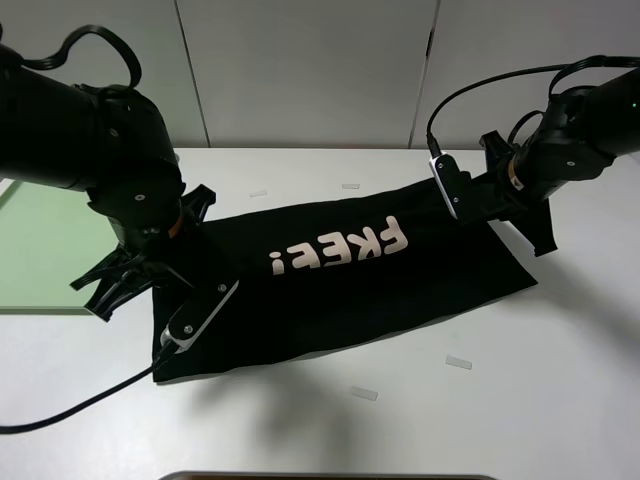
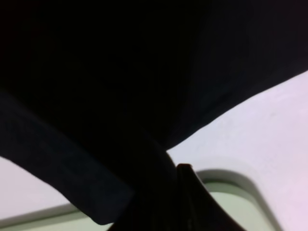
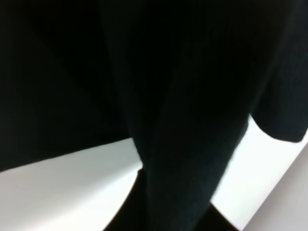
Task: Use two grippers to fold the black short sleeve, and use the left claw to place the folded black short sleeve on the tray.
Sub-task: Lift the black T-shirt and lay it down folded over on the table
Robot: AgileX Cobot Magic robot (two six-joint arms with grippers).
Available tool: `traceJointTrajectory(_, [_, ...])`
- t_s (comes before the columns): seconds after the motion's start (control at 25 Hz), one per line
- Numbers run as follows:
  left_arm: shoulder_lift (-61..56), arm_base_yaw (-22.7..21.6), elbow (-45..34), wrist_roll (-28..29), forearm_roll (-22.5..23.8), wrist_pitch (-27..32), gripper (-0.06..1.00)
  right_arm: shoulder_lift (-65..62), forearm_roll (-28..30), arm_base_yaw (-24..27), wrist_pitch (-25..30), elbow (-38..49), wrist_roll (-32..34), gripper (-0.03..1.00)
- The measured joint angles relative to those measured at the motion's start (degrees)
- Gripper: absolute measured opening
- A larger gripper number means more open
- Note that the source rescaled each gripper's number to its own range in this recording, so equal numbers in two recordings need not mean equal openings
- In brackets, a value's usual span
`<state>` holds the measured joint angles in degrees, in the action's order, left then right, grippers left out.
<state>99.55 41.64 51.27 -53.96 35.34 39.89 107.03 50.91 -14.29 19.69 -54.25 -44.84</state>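
Black short sleeve (image 1: 380, 290) stretched over white table (image 1: 560, 400), left gripper (image 1: 160, 262) clamped on 1 end, right gripper (image 1: 505, 200) clamped on the other, pale-green tray (image 1: 40, 240) beside the left.

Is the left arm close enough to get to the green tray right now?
Probably yes. The tray lies right beside the left gripper, and nothing stands between them. That gripper is shut on the black shirt, though, so the shirt would come along with it.

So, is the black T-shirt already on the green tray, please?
Not yet: the black T-shirt lies stretched across the white table, beside the green tray.
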Motion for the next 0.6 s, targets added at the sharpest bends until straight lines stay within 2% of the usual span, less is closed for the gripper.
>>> traceJointTrajectory(0.12, [0.0, 1.7, 0.0, -1.3, -3.0, 2.1, 0.02, 0.0, -0.4, 0.0, 0.2, 1.8, -2.3, 0.05])
traceJointTrajectory(0.28, [0.0, 1.7, 0.0, -1.5, -6.5, 3.1, 0.02, 0.0, -0.8, 0.0, 0.0, 4.3, -5.2, 0.05])
traceJointTrajectory(0.44, [0.0, 1.7, 0.0, -2.6, -9.5, 3.8, 0.03, 0.0, -2.6, 0.0, -0.2, 4.8, -5.5, 0.07])
traceJointTrajectory(0.48, [0.0, 1.7, 0.0, -3.2, -10.1, 4.0, 0.06, 0.0, -3.7, 0.0, -0.2, 4.8, -5.6, 0.13])
traceJointTrajectory(0.52, [0.0, 1.7, 0.0, -3.6, -10.4, 4.5, 0.1, 0.0, -5.0, 0.0, -0.2, 4.8, -5.6, 0.24])
traceJointTrajectory(0.56, [0.0, 1.7, 0.0, -3.7, -10.7, 5.2, 0.17, 0.0, -6.7, 0.1, -0.2, 4.8, -5.7, 0.36])
traceJointTrajectory(0.6, [0.0, 1.7, 0.0, -3.8, -10.8, 5.9, 0.28, 0.0, -8.9, 0.2, -0.2, 4.8, -5.7, 0.51])
